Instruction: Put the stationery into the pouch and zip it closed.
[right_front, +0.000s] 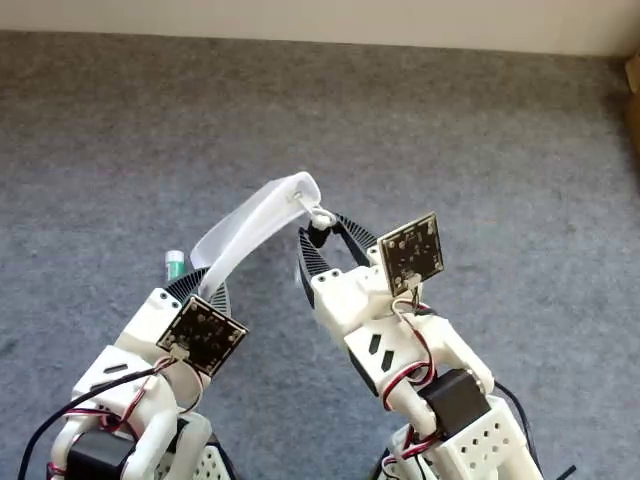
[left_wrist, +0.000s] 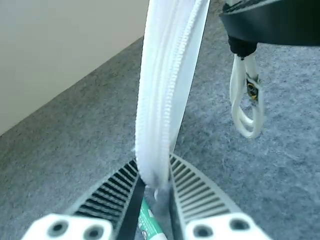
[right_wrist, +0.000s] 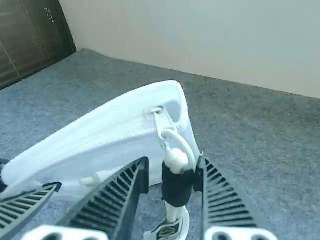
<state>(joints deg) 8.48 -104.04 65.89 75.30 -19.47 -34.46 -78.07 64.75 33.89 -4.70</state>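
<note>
A white zip pouch (right_front: 250, 228) hangs in the air, stretched between the two arms. My left gripper (left_wrist: 155, 186) is shut on one end of the pouch (left_wrist: 162, 95). At the other end, my right gripper (right_wrist: 172, 192) is closing on the black toggle (right_wrist: 177, 184) of the zipper pull, just below the slider (right_wrist: 159, 116). The pull's white cord loop (left_wrist: 246, 102) dangles under the right gripper (left_wrist: 265, 22). The zipper teeth (right_wrist: 100, 137) look meshed along the pouch's top edge. A white-capped green stationery item (right_front: 175, 265) shows beside the left gripper (right_front: 205, 287); I cannot tell whether it is inside the pouch.
Grey carpet (right_front: 480, 130) covers the whole surface around both arms. A pale wall (right_wrist: 225, 35) stands behind it, and a dark wooden piece (right_wrist: 30, 35) stands in the corner.
</note>
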